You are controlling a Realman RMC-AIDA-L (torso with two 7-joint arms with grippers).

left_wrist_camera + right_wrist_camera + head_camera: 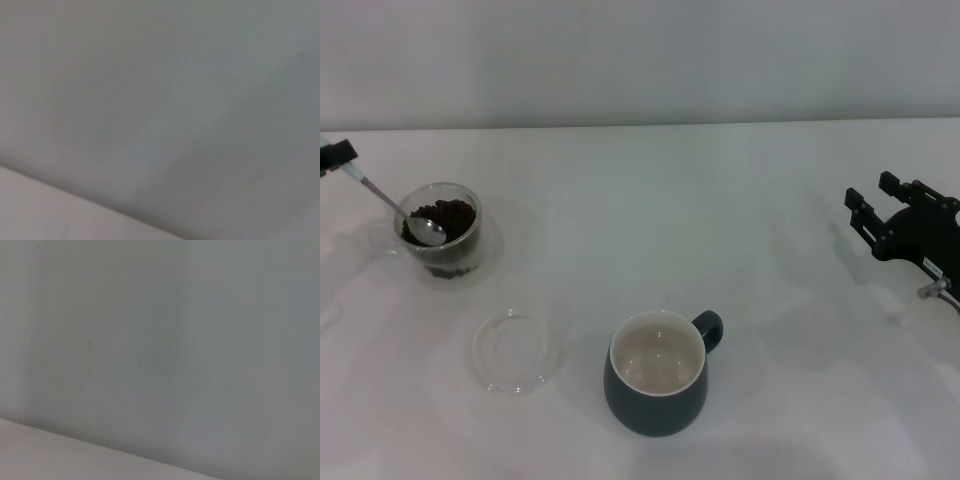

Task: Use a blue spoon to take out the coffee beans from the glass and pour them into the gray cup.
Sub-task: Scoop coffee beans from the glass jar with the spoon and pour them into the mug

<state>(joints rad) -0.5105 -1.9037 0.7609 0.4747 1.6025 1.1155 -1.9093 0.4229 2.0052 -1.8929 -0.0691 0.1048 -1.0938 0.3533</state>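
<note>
The clear glass (pixel 442 243) stands at the left of the table with dark coffee beans (pixel 452 213) inside. The spoon (pixel 398 210) has its metal bowl down in the glass on the beans, and its neck slants up to the left. My left gripper (pixel 334 156) is at the left edge, shut on the spoon's handle, which is mostly hidden. The gray cup (pixel 657 372) stands empty at front centre, its handle to the right. My right gripper (pixel 868 203) is open and empty at the far right above the table. Both wrist views show only blank surface.
A flat clear glass dish (pixel 516 352) lies on the white table (pixel 650 200) between the glass and the gray cup. A pale wall runs along the far edge of the table.
</note>
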